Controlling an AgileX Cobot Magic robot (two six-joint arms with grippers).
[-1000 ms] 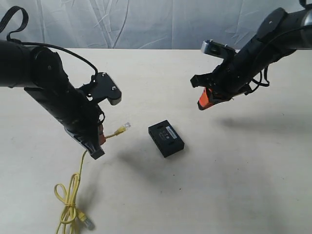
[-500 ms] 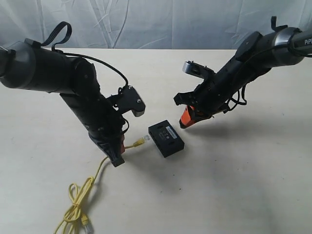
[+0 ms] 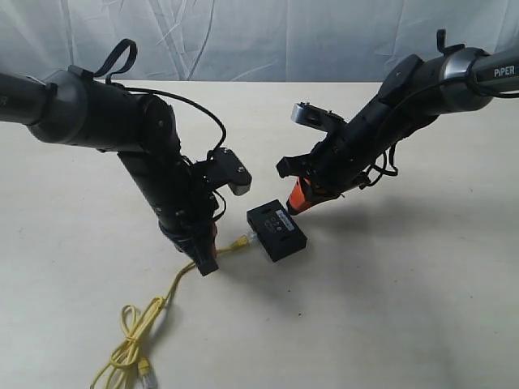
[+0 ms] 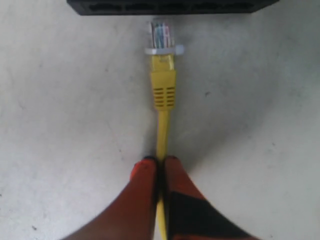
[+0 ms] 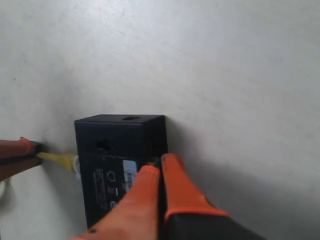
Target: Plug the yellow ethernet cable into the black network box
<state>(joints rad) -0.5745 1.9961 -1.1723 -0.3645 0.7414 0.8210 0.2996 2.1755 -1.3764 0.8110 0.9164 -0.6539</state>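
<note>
The black network box [image 3: 277, 230] lies flat on the table, label strip up. My left gripper [image 3: 208, 248] is shut on the yellow ethernet cable [image 3: 174, 279] a short way behind its clear plug [image 3: 243, 238]. In the left wrist view the plug [image 4: 161, 34] points at the box's port side [image 4: 170, 6] with a small gap between them. My right gripper [image 3: 295, 203] is shut, nothing between its orange fingers [image 5: 150, 185]. Its tips rest at the box's [image 5: 112, 150] far top edge, opposite the cable [image 5: 61, 159].
The cable's slack trails to a loose loop [image 3: 130, 344] near the front left, ending in the second clear plug [image 3: 146, 373]. The pale table [image 3: 389, 308] runs back to a wrinkled white cloth backdrop [image 3: 243, 40].
Both arms have closed in on the box. The left carried the plug right, up to the box's side. The right came down and left, onto the box's far edge.
</note>
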